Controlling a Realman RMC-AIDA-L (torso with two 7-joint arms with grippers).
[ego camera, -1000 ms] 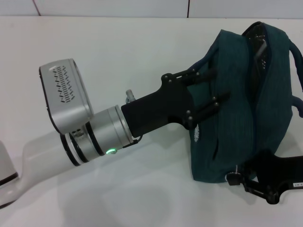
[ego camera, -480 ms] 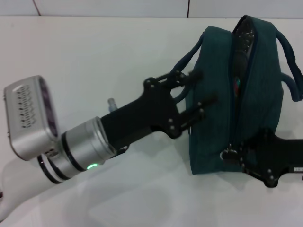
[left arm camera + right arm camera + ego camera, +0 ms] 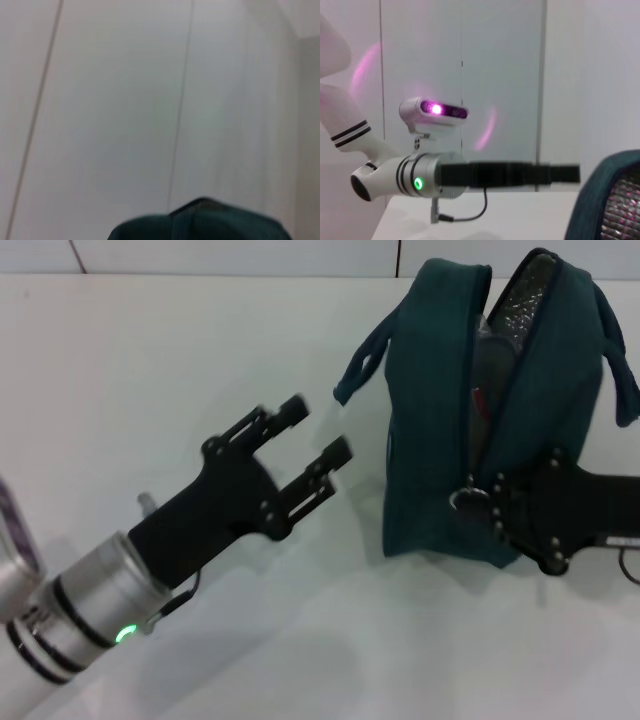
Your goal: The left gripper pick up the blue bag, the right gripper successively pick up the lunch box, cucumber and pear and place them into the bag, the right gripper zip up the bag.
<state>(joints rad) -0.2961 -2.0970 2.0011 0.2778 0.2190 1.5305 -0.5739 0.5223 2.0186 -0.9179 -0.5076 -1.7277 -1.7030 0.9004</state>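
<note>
Blue bag stands upright on the right side of your white bench, dark teal fabric, its top zipper parted so you can see silver foil lining inside the mouth. One loop handle droops off its left face, the other hangs at the far right edge. The metal ring pull sits at the near end of the zipper.

Nearest you, the left pincer reaches in from the lower left, both fingers spread apart with nothing between them; its tips are near the drooping handle but not touching it. A clear strip of bench lies between those tips and the bag's left face. The right pincer comes in from the right edge, its black body against the bag's near end, its fingertips right at the ring pull; they are gripping it.

You have wide bare bench to the left and front. Farther back, the bench ends at a pale panelled wall with a dark vertical seam.
</note>
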